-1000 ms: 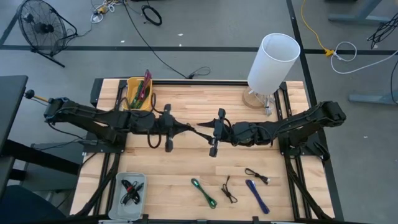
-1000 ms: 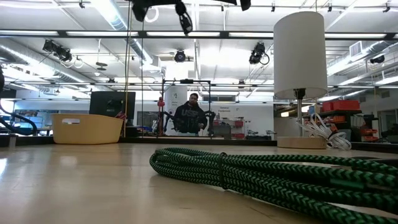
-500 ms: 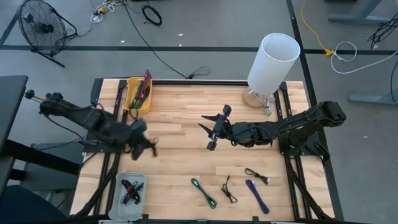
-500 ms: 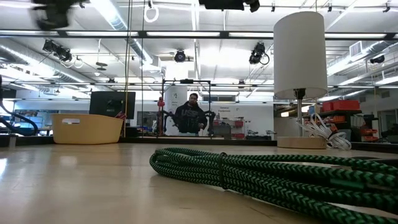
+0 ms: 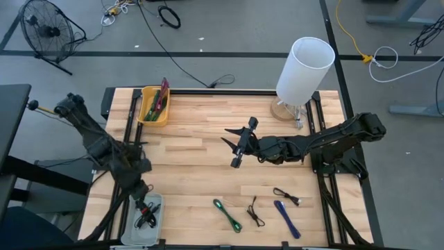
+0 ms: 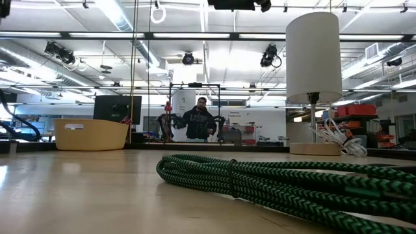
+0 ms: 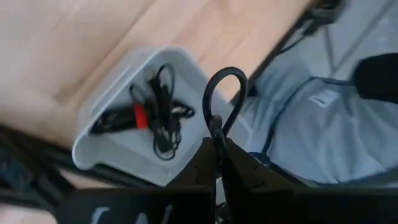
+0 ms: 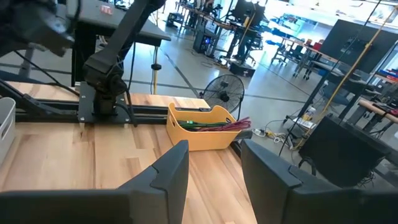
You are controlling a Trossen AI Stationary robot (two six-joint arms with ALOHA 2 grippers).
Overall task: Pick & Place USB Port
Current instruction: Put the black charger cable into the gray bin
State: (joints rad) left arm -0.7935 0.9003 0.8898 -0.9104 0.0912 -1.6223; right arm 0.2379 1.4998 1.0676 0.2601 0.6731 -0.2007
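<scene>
My left gripper (image 5: 143, 203) hangs over the grey tray (image 5: 134, 229) at the table's near left corner, tipped downward and shut on a black cable (image 7: 222, 93). In the left wrist view the cable's loop stands out beyond the fingertips, over the tray (image 7: 93, 146). Black and red cables (image 7: 152, 115) lie in that tray. My right gripper (image 5: 234, 146) is held open above the table's middle, pointing toward the left, with nothing between its fingers (image 8: 168, 174). My left gripper pinches the black cable between its two fingertips, just below the loop (image 7: 216, 127). The fingers slant down from above. The loop sticks out past the fingertips, clear of the tray; any part of the cable behind the fingers is hidden.
A yellow bin (image 5: 154, 105) with cables stands far left and a white lamp (image 5: 304, 69) far right. Green (image 5: 227, 214), black (image 5: 255, 212) and blue (image 5: 286, 219) cables lie near the front edge. A person (image 6: 200, 120) shows far behind the table.
My left gripper has swung from the table's middle, next to the right gripper, toward the near left corner and now hangs over the grey tray. It has rolled and tipped downward, carrying the black cable. My right gripper has stayed in place, open.
</scene>
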